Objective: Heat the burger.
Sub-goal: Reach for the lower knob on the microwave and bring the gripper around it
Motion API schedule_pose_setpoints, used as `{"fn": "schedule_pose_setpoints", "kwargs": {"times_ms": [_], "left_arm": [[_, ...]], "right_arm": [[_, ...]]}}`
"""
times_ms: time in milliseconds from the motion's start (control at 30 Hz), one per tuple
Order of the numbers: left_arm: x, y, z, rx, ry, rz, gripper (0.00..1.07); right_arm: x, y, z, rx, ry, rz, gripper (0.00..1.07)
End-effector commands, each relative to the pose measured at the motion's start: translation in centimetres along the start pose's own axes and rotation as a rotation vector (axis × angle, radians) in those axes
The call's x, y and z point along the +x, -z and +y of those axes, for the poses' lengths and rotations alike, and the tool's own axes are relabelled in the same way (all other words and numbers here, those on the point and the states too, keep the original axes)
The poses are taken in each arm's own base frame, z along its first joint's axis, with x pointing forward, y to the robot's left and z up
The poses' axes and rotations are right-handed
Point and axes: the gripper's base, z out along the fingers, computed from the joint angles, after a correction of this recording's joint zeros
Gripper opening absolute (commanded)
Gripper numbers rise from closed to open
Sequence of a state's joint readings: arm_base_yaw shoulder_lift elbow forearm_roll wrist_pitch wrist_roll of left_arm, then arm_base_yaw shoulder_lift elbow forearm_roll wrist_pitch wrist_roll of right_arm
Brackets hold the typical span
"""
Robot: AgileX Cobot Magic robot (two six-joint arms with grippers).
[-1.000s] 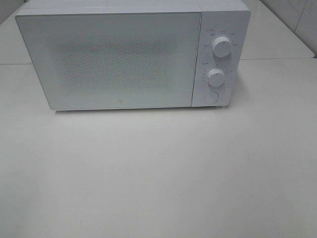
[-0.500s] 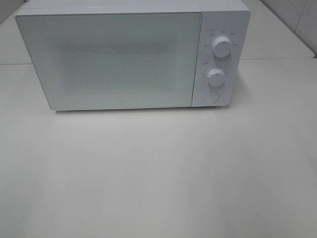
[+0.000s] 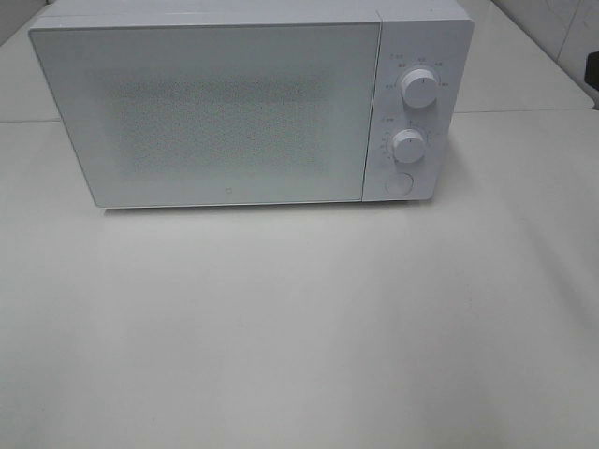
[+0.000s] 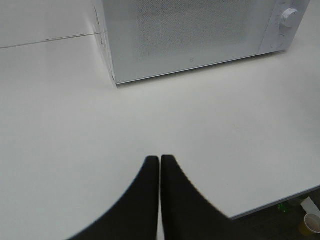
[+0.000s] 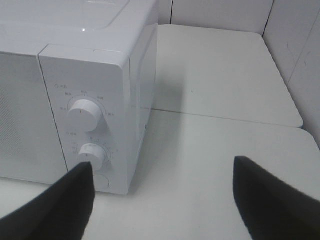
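Observation:
The burger is out of view in every frame. A white microwave stands at the back of the white table with its door shut; its mesh window shows nothing inside. Its two dials and round button sit on the right panel. In the left wrist view my left gripper hovers over the bare table in front of the microwave, its two black fingers pressed together, nothing between them. In the right wrist view my right gripper stands wide open to the right of the microwave, near the dials. Only a dark tip of my right gripper shows in the exterior high view, at the right edge.
The white table stretches in front of the microwave. A seam joins it to a second table behind. A paper cup stands on the floor beyond the table's edge.

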State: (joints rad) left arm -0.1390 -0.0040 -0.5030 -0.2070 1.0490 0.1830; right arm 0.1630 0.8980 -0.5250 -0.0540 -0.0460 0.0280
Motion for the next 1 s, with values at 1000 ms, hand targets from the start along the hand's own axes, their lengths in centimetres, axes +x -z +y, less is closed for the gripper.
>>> {"fn": "schedule_pose_setpoints", "kwargs": {"times_ms": [1000], "left_arm": [[0.1, 0.2, -0.1, 0.007, 0.0, -0.029, 0.0]], "right_arm": [[6.5, -12.7, 4.3, -0.138, -0.033, -0.005, 0.7]]}}
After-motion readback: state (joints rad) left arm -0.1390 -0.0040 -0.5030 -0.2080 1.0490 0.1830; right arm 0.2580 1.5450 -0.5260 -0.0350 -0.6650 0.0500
